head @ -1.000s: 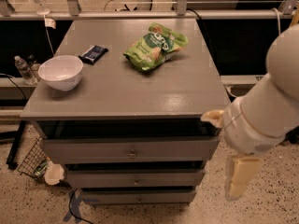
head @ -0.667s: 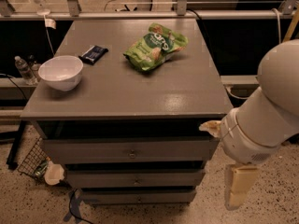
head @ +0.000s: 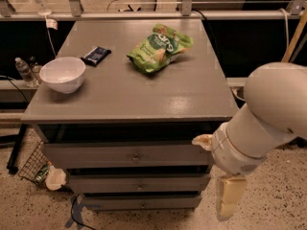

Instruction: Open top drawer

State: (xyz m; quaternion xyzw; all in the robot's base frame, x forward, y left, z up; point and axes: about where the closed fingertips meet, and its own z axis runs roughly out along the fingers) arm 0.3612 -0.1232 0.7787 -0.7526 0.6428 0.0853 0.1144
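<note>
Grey painted wooden cabinet (head: 144,95). Its wide, flat top drawer (head: 96,155), with a round metal knob, sits at 6 o'clock. The cream gripper (head: 229,198) hangs at 4 o'clock; it is open and empty. On top are a smooth white bowl (head: 62,74) at 9 o'clock and a crinkled green bag (head: 158,49) at 12.

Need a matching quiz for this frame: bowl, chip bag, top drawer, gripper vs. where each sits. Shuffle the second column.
1. bowl
2. chip bag
3. top drawer
4. gripper

A. lower right, beside and below the top drawer
B. on the tabletop, left side
C. directly under the tabletop
D. on the tabletop, towards the back, right of centre

Pairs: 1-B, 2-D, 3-C, 4-A
</note>
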